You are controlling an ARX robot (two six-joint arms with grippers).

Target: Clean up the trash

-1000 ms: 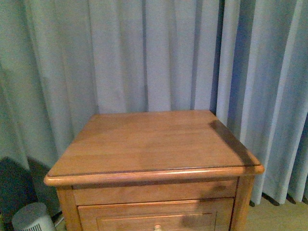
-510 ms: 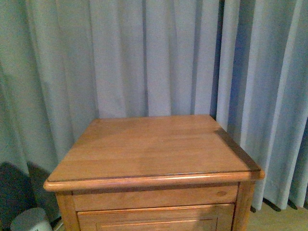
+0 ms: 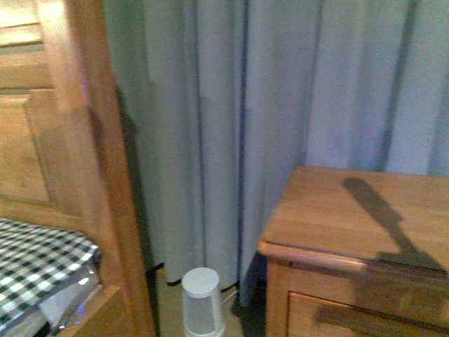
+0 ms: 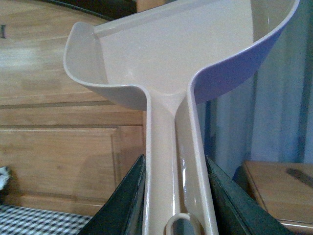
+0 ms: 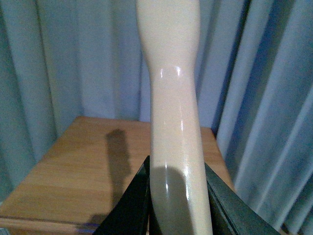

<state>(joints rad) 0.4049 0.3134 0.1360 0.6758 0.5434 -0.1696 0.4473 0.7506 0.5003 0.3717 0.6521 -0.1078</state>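
A headboard (image 3: 42, 140) and checked bedding (image 3: 35, 260) stand at left, a nightstand (image 3: 337, 210) at right, curtains (image 3: 280, 105) far behind, a white cylinder (image 3: 202, 302) on the floor between. My left gripper (image 4: 175, 196) clamps the beige dustpan (image 4: 161, 54) by its stem; my right gripper (image 5: 176, 196) clamps a cream handle (image 5: 171, 98). Where the trash lies, I cannot tell.

Brown wooden nightstand (image 3: 337, 210): right side and drawer front cut off by frame.
Black-and-white checked bed sheet (image 3: 35, 260): left of nightstand, mostly out of frame.
Pinkish-beige plastic dustpan (image 4: 161, 63): far rim and handle end cropped.
Cream glossy handle (image 5: 173, 122): above nightstand, both ends cropped; tool unidentifiable.
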